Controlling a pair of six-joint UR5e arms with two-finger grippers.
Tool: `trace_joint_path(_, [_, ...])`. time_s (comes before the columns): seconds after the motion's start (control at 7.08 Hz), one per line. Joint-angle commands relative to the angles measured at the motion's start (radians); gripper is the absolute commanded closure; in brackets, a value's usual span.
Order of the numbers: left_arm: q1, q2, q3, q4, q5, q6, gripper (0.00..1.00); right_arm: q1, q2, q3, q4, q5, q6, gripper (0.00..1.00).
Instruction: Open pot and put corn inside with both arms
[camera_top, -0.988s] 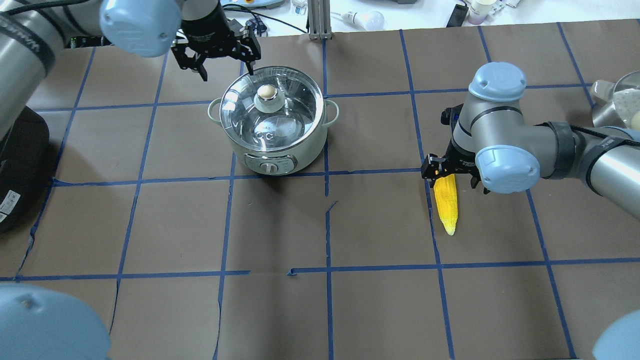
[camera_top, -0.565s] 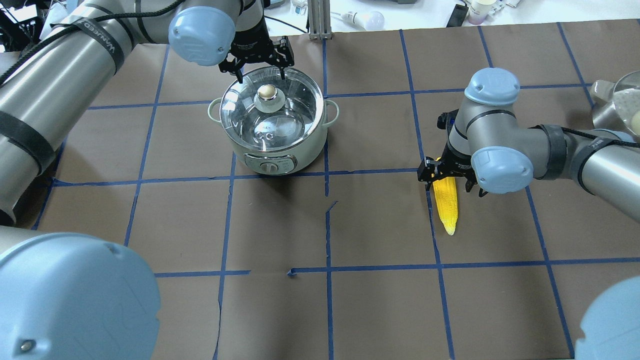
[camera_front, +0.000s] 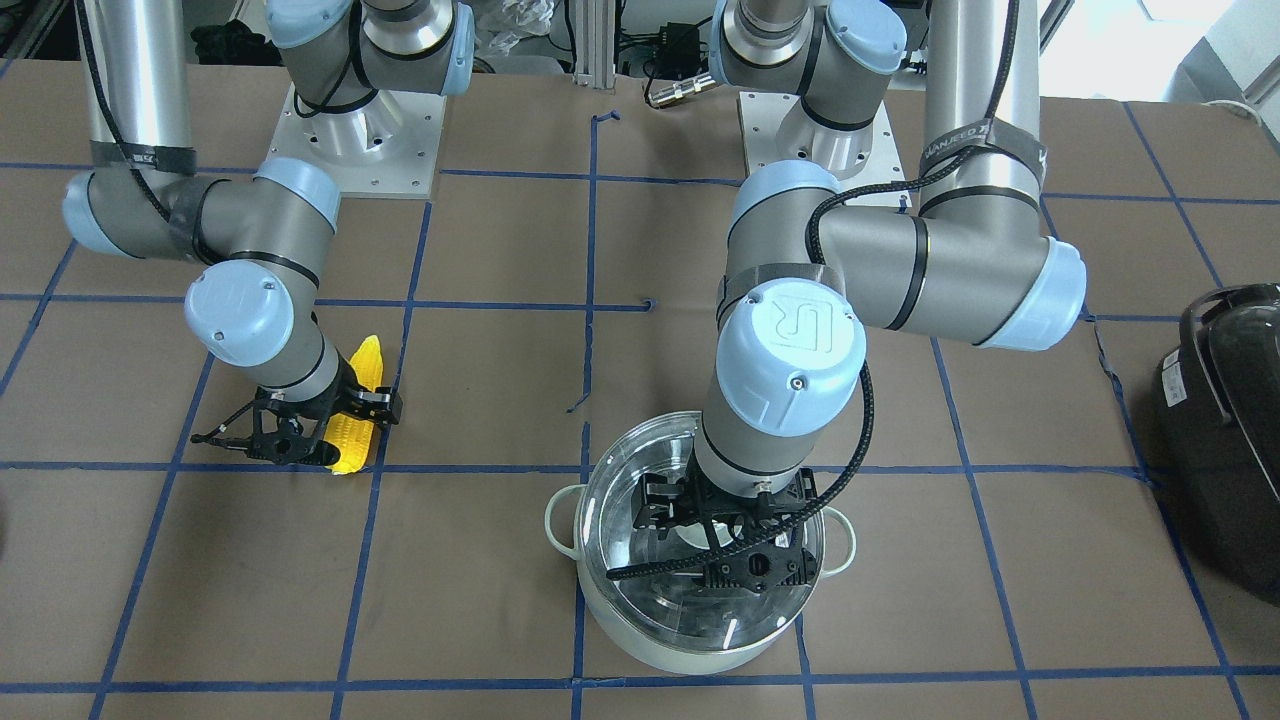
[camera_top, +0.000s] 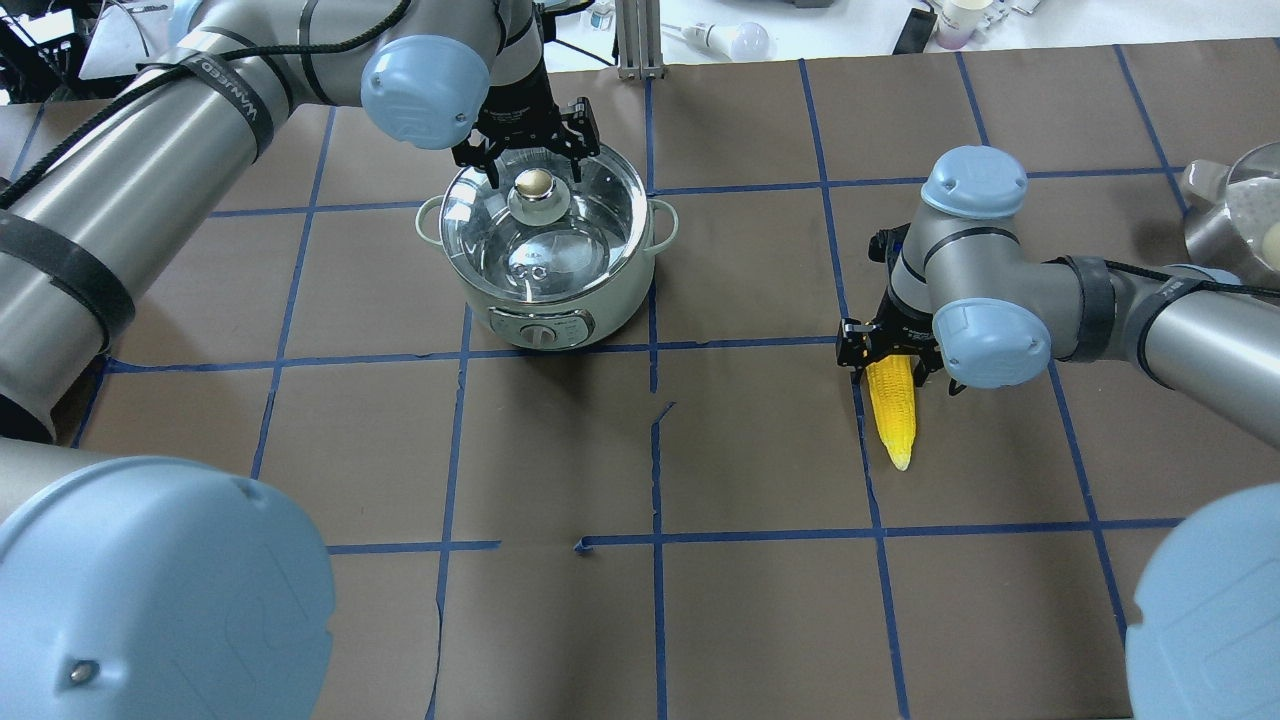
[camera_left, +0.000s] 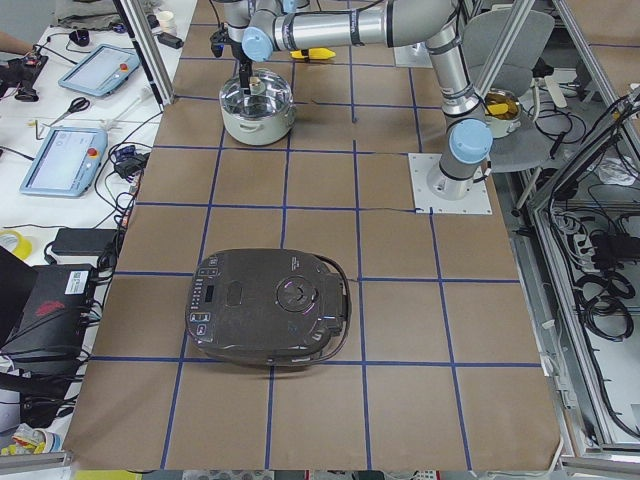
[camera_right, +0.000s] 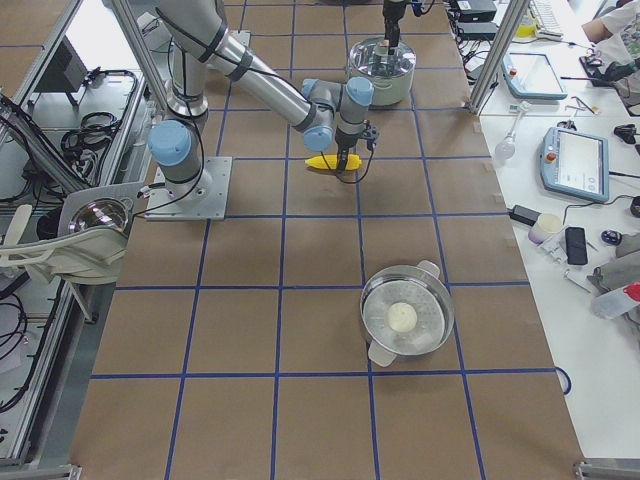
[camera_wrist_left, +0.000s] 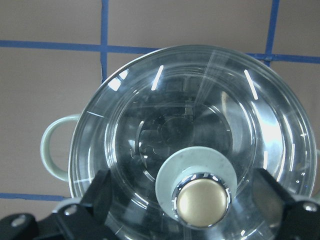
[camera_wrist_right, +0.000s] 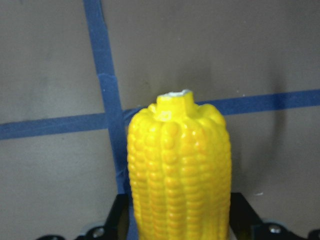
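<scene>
Pot — near the bench's far edge, left of middle, glass lid on. Left gripper above, fingers released, either side of the knob. Corn — flat toward the right edge. Right gripper fingers flank its thick end; grasp cannot be told.

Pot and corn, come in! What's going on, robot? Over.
Left gripper open, over knob. Right gripper astride corn on table, grip unclear. Lid on pot. Nothing seen blocking.

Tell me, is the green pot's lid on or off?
On: the glass lid covers the pot, sitting flat on its rim, brass knob on top.
</scene>
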Motion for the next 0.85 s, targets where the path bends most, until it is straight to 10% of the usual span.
trace_joint_path(0.0, [-0.002, -0.001, -0.005, -0.004, 0.001, 0.001, 0.27, -0.001, -0.009, -0.039, -0.003, -0.001, -0.001, 1.0])
trace_joint_path(0.28, [-0.004, 0.014, -0.005, -0.011, 0.001, 0.001, 0.57, 0.012, -0.031, -0.196, 0.102, -0.001, 0.002, 1.0])
trace_joint_path(0.71, [-0.005, 0.028, -0.003, -0.036, 0.001, 0.004, 0.76, 0.061, -0.023, -0.483, 0.361, 0.055, 0.022, 1.0])
